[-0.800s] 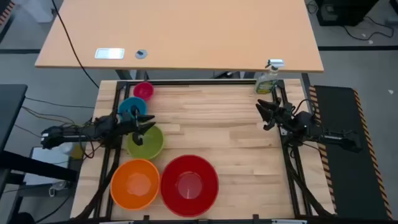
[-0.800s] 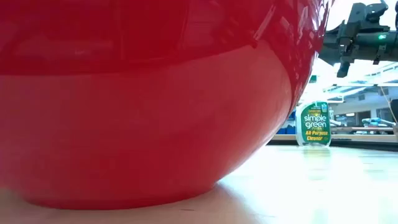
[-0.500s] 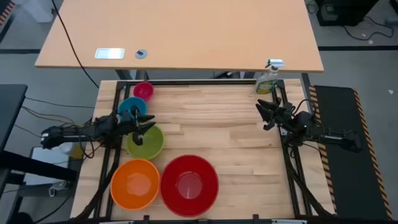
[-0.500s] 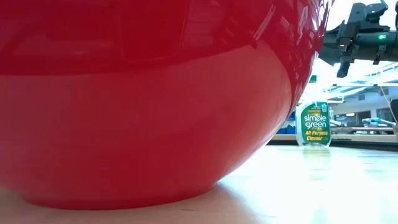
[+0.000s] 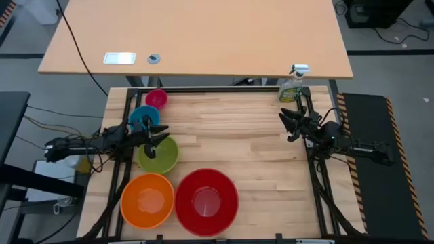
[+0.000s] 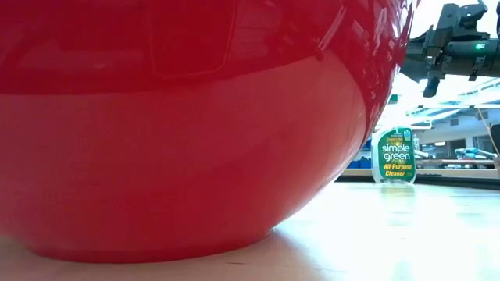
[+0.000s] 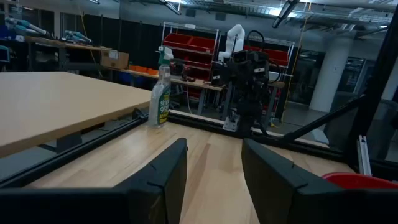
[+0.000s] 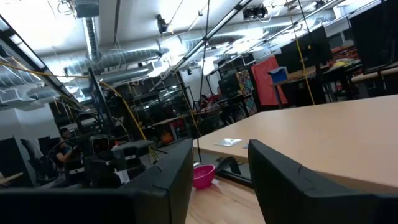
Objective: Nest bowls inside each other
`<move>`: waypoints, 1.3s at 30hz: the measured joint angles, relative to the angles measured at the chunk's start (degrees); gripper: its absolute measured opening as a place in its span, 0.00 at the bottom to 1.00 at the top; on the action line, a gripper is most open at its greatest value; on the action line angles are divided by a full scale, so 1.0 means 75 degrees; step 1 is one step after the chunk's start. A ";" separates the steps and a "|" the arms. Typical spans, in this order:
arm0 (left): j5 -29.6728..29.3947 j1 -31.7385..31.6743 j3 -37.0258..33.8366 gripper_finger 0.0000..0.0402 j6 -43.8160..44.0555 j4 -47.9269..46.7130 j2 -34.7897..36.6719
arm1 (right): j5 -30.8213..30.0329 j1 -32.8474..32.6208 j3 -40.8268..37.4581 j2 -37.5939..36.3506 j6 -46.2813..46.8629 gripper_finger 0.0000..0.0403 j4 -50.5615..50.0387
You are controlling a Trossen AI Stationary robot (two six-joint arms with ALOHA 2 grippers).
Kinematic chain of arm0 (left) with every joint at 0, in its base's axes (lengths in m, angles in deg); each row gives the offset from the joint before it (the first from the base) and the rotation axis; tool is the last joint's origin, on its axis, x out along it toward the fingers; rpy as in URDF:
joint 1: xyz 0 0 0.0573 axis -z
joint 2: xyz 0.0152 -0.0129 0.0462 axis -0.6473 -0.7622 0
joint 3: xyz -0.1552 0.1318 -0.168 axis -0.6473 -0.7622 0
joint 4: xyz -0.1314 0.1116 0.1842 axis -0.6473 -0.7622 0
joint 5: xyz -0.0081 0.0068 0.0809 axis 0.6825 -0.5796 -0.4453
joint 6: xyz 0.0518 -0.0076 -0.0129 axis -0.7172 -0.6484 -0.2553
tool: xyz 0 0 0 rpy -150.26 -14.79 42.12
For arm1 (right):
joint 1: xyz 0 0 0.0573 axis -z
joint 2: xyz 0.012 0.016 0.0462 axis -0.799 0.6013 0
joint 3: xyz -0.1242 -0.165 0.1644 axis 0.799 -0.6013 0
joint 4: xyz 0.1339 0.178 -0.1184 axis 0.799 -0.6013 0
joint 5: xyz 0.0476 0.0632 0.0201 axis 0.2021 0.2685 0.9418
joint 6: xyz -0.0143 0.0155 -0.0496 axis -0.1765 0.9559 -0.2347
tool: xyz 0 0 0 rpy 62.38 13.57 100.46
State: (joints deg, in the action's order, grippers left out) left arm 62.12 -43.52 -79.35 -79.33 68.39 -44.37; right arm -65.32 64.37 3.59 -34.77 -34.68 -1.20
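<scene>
Bowls, five round glossy plastic ones of graded size, lie separately along the left and near parts of the light wooden slatted surface (image 5: 230, 142), none inside another. The large red bowl (image 5: 207, 201) sits at the near edge, touching or just beside the orange bowl (image 5: 146, 200) on its left. The lime green bowl (image 5: 159, 154) lies beyond the orange one; the blue bowl (image 5: 144, 118) follows, partly covered by the arm, and the smallest pink-magenta bowl (image 5: 156, 99) stands near the far left corner. In the low view the red bowl's wall (image 6: 180, 133) fills most of the frame.

Left gripper (image 5: 160, 135) hangs over the gap between the blue and lime green bowls, above the green bowl's far rim; its dark fingers (image 7: 163, 180) stand parted, with nothing between them. Right gripper (image 5: 289, 124) hovers near the right edge of the surface, well apart from every bowl; its fingers (image 8: 171, 180) are likewise spread and hold nothing, and the pink-magenta bowl (image 8: 203, 175) shows between them far off.

A green spray bottle of cleaner (image 5: 291, 85) stands upright at the far right corner, also seen in the low view (image 6: 396, 154) and the left wrist view (image 7: 161, 90). A larger pale tabletop (image 5: 196, 37) lies beyond.
</scene>
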 joint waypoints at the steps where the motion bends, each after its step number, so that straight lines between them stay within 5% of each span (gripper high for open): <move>1: 0.0000 -0.0001 0.0002 0.39 0.0001 -0.0003 0.0000 | -0.0001 0.0000 0.0000 0.0000 0.0000 0.40 0.0000; 39: -0.0002 0.0000 0.0002 0.39 0.0000 0.0000 -0.0002 | 0.0002 0.0000 0.0000 0.0000 0.0003 0.40 0.0000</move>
State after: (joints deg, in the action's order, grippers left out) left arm 62.10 -43.52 -79.33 -79.32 68.39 -44.38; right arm -65.31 64.37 3.59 -34.77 -34.66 -1.20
